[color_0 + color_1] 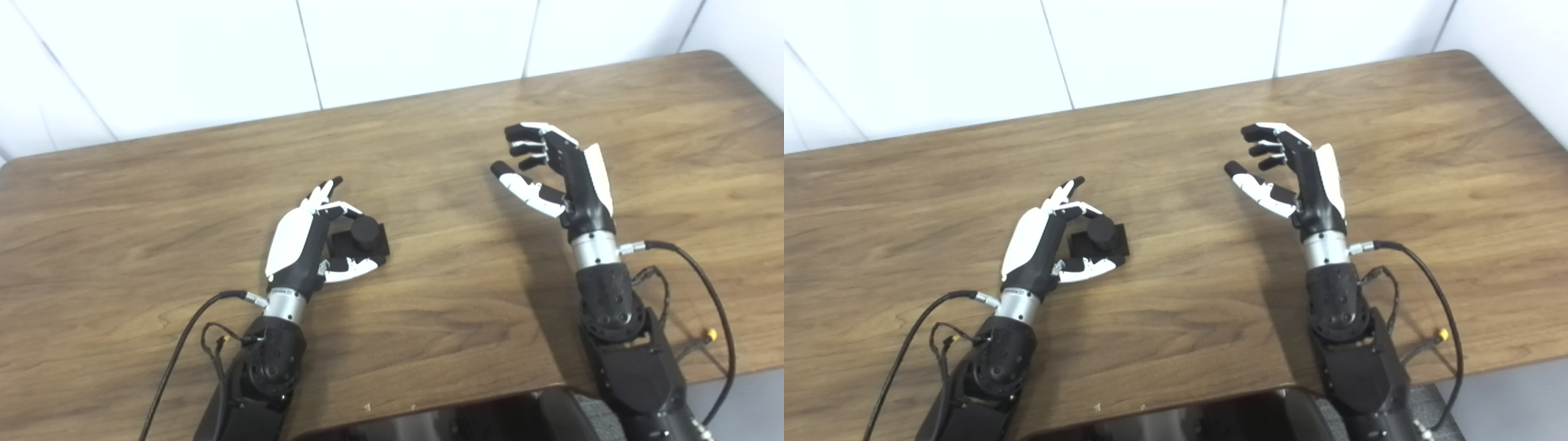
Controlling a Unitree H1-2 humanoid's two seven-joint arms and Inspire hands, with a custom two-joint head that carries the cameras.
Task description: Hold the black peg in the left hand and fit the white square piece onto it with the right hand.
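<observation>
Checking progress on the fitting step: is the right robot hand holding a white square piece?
No, the right robot hand is open and empty above the table, fingers spread, with no white square piece in it.

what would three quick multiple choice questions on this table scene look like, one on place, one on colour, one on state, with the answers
1. Where is the black peg?
A. at the left hand, between fingers and thumb
B. under the right hand
C. at the far edge of the table

2. What colour is the table?
A. white
B. brown wood
C. green

3. What state is the right hand in?
A. shut on a white square piece
B. flat on the table
C. open and holding nothing

Answers:
1 A, the peg with its square base sits between the left hand's curled fingers and thumb.
2 B, wood grain shows across the whole top.
3 C, its fingers are spread apart with nothing between them; no white square piece shows in either view.
</observation>
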